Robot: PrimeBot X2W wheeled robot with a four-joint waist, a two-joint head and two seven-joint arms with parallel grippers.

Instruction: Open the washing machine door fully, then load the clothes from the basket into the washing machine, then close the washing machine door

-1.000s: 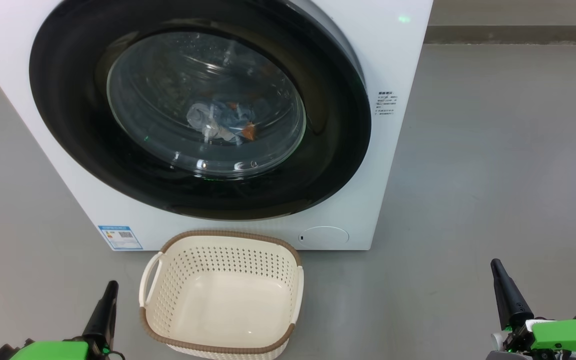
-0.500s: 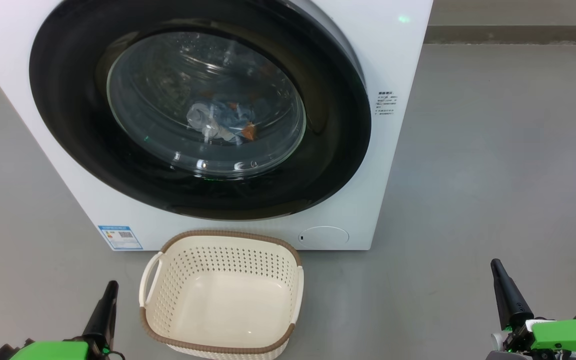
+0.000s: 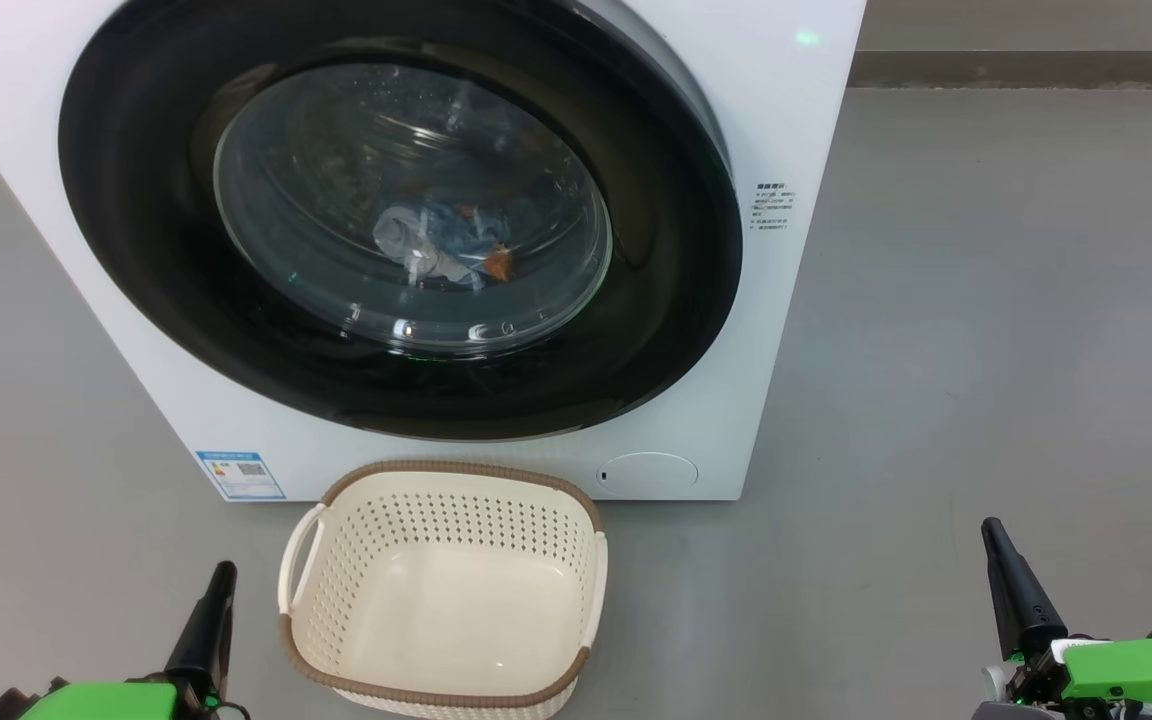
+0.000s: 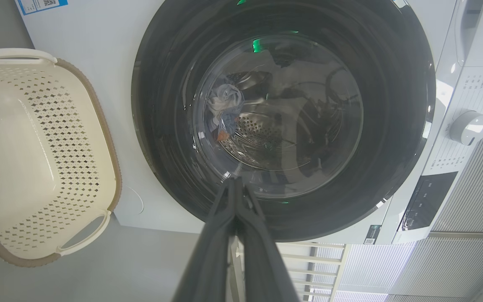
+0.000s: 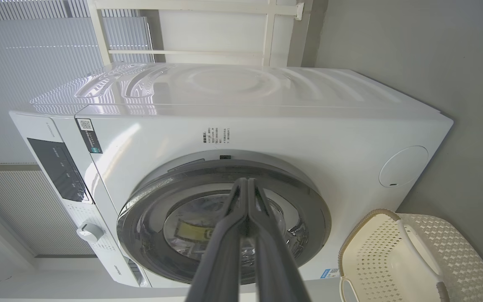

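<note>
The washing machine [image 3: 806, 300] has its door [image 3: 136, 250] shut against the front, and the clothes [image 3: 441, 245] lie heaped in the drum behind the glass. The basket [image 3: 456, 470] sits on the floor just near of it. A blue label [image 3: 241, 474] with a QR code at lower left and small print [image 3: 772, 208] right of the door are too fine to read. The left gripper [image 3: 221, 580] and right gripper [image 3: 991, 535] both have fingers pressed together
</note>
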